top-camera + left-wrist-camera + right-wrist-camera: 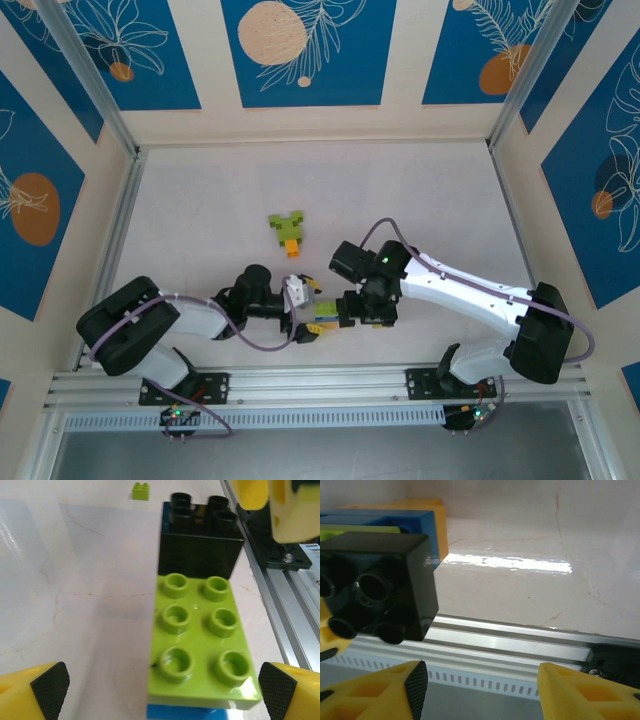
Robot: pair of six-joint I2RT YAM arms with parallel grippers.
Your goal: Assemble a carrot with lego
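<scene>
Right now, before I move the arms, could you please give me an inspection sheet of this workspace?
Surface: pale marbled table, no spill seen.
Job's things: green-and-orange brick group mid-table; a stack of lime brick, black brick and blue brick between the grippers; a small lime brick apart.
Clutter: nothing seen.
Grippers: left gripper open, the stack between its fingers; right gripper open, nothing between its fingers.
Cables: a cable loop on each arm, the left one close to the stack.
Surroundings: blue patterned wall panels; metal rail at the near edge.

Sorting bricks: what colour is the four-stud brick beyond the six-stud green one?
Black; the brick shows best in the left wrist view.
</scene>
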